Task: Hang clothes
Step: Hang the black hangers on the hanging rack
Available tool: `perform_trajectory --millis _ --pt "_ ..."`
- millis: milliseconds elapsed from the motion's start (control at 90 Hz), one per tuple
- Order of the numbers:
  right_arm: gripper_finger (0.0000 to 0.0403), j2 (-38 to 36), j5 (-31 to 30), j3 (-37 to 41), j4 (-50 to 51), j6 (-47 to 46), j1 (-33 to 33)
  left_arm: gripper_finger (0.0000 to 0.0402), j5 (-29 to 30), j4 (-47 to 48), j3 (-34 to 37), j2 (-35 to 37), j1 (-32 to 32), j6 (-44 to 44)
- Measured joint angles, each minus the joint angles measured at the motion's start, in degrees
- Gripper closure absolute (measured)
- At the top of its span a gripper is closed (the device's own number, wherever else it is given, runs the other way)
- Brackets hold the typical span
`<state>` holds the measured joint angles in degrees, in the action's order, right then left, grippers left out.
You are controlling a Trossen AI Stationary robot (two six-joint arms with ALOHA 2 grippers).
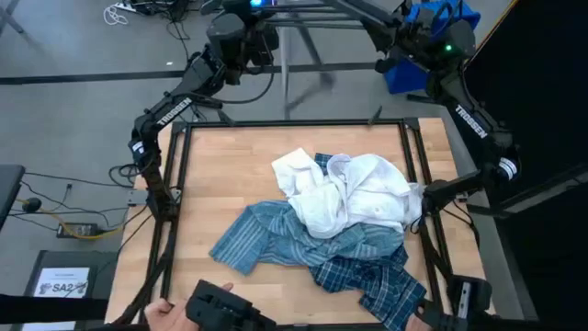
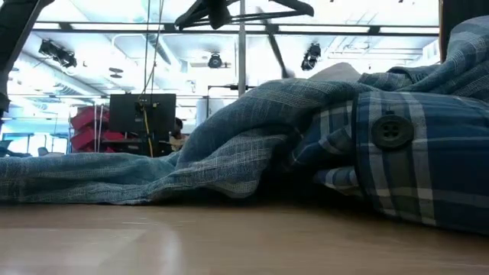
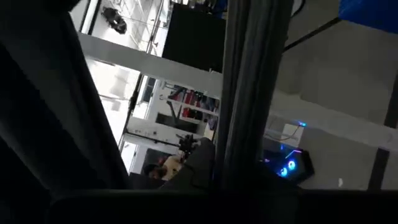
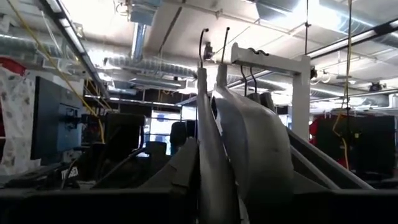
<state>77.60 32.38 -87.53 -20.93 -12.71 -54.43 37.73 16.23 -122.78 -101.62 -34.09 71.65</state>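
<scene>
From overhead, all three shirts are dumped in one heap on the wooden table (image 1: 230, 175), toward the middle and right. The white shirt (image 1: 354, 198) sits on top, the striped blue-grey shirt (image 1: 262, 237) spreads out to the left underneath it, and the plaid shirt (image 1: 372, 276) pokes out at the near right, running up to the table's edge. Both arms are pulled up past the far edge of the table, well away from the pile. The left arm (image 1: 175, 106) bends back up to a spot near the rack pole (image 1: 287, 69), the right arm (image 1: 469, 115) does the same on the other side. Can't make out either set of fingers from up here.

Down at table height it's basically a wall of fabric: striped shirt (image 2: 153, 172) draped along the left, plaid shirt (image 2: 428, 153) bulking up on the right with a dark button (image 2: 392, 131) facing the camera. A dark hanger (image 2: 244, 11) hangs up top on the pole.

Left wrist camera: mostly dark blurry shapes up close with a vertical bar (image 3: 249, 93) running through. Whether that gripper is clamped or loose, I can't tell.

Right wrist camera: grey hangers (image 4: 242, 143) seen edge-on right in front, hooks over a white rack (image 4: 273, 62), with the room ceiling behind. Same deal, can't tell what the fingers are doing.
</scene>
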Motion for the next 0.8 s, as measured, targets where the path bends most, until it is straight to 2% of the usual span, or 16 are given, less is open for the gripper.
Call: perform_trajectory --millis 567,800 --pt "0.0346 0.07 0.4 0.08 0.05 -0.09 -0.09 0.0401 0.7 -0.59 -0.09 0.0 0.02 1.8" --pt "0.0346 0.42 -1.0 0.11 0.02 -0.26 -0.07 0.0401 2.1 -3.41 -0.11 0.0 0.07 5.71"
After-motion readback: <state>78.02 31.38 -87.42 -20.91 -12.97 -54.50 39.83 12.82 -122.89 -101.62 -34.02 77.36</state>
